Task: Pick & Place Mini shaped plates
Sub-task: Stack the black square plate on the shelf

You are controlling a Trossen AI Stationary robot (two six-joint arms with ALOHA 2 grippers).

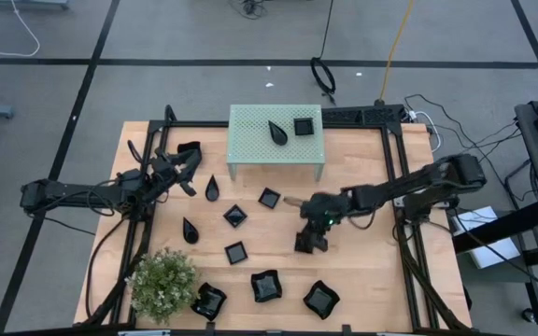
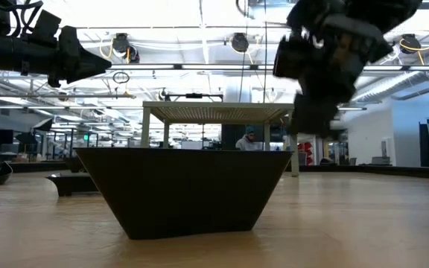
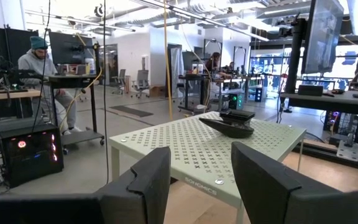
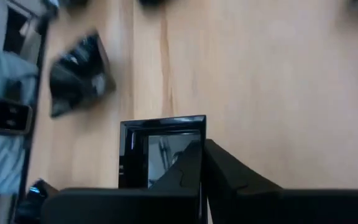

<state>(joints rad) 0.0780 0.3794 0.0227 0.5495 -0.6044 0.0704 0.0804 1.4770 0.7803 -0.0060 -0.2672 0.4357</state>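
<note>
Small glossy black plates lie spread over the wooden table [image 1: 362, 271]: teardrops [image 1: 212, 189], small squares [image 1: 235, 217] and wavy-edged squares [image 1: 266, 286]. A teardrop [image 1: 278, 132] and a square [image 1: 304, 125] sit on the mint-green perforated stand [image 1: 250, 149] at the far side. My right gripper [image 1: 306, 241] is right of the table's middle, shut on a small square plate [image 4: 160, 149]. My left gripper [image 1: 185, 170] waits open at the table's left, pointing toward the stand [image 3: 185, 149]. My right gripper pinches one side rim [image 4: 199, 134] of the small square plate, one finger [image 4: 188, 165] over the dish's inside and the other [image 4: 235, 177] outside it. The fingers slant down from the table's right side. In the low view the plate [image 2: 315, 112] hangs clear of the table.
A green bushy plant [image 1: 164, 280] stands at the near left corner. One black plate [image 2: 185, 193] sits right in front of the low camera. A black frame [image 1: 395, 187] runs along the table's edges. Bare wood lies at the near right.
</note>
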